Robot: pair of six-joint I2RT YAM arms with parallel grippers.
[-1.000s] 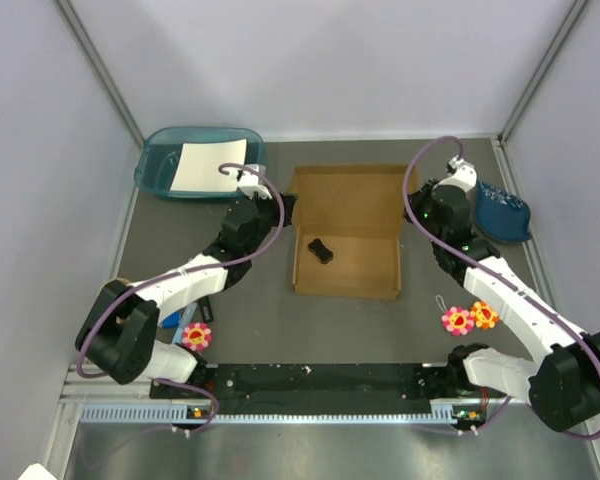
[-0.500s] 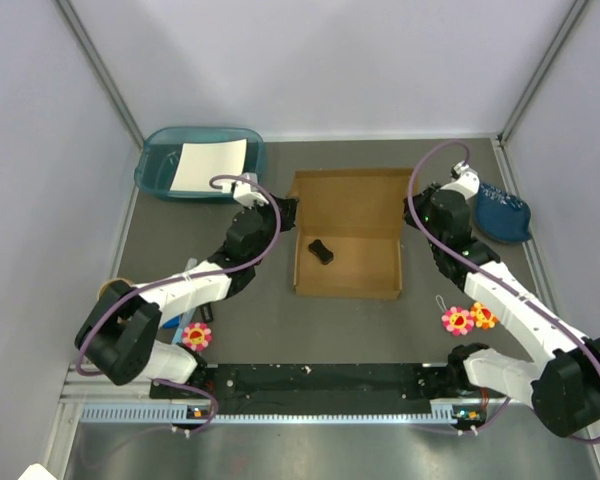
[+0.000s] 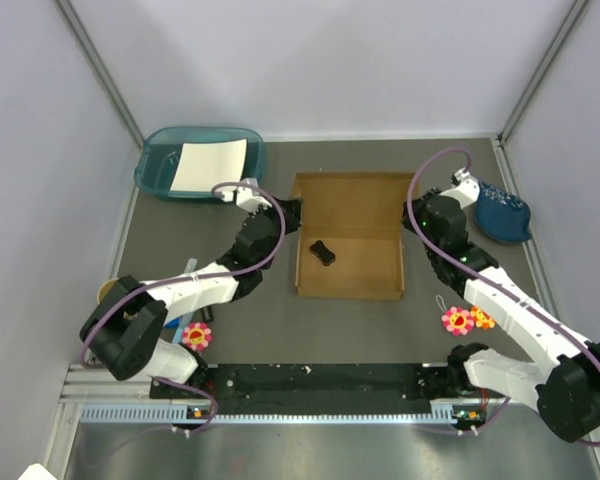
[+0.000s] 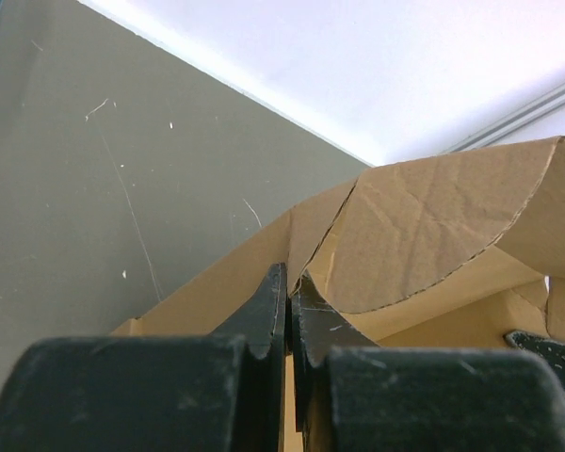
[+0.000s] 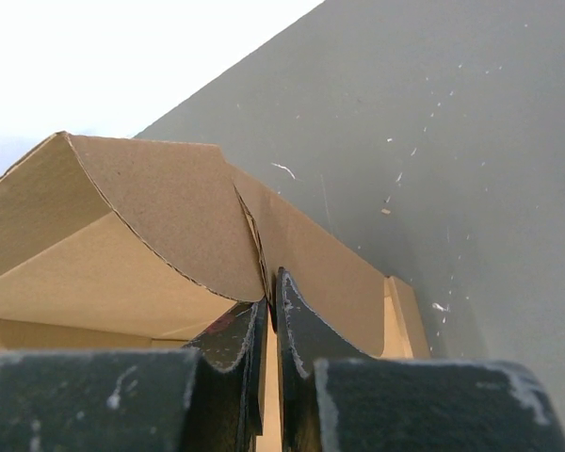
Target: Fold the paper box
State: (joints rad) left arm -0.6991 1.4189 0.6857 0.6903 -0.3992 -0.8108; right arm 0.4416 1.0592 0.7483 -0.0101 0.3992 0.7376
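Paper box (image 3: 347, 215) sits mid-counter (image 3: 270, 325), walls up, top open, with a small black item (image 3: 322, 251) inside. Left jaws and right jaws are each pinched shut on a side edge by the rounded flaps. We judge it roughly halfway: flaps untucked, lid not closed.

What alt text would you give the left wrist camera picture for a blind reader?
The black left gripper is pinched shut on the side wall of the brown paper box, whose rounded flap rises at right. Behind lie a grey table and a white wall.
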